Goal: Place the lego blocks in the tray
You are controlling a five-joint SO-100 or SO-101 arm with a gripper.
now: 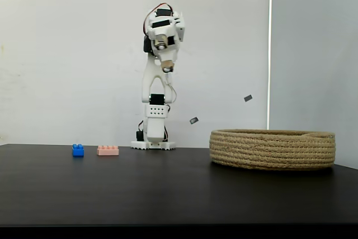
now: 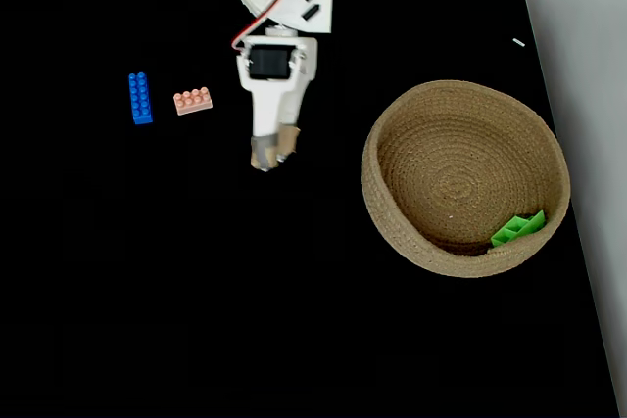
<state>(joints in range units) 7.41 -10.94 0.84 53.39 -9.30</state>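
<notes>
The matte black bench point(image 2: 147, 320) carries a wide, shallow tray point(image 2: 431, 247) of coiled tan rope; a bright green studded brick point(image 2: 517, 228) lies inside against its wall. The white arm's fingers point(image 2: 271, 157) hang narrow and empty. A long blue brick point(image 2: 140, 98) and shorter pink brick point(image 2: 193, 102) lie nearby on the bench.

In a fixed view, two bricks point(image 2: 167, 101) lie left of the tray point(image 2: 392, 144), one brick point(image 2: 517, 228) inside.
</notes>
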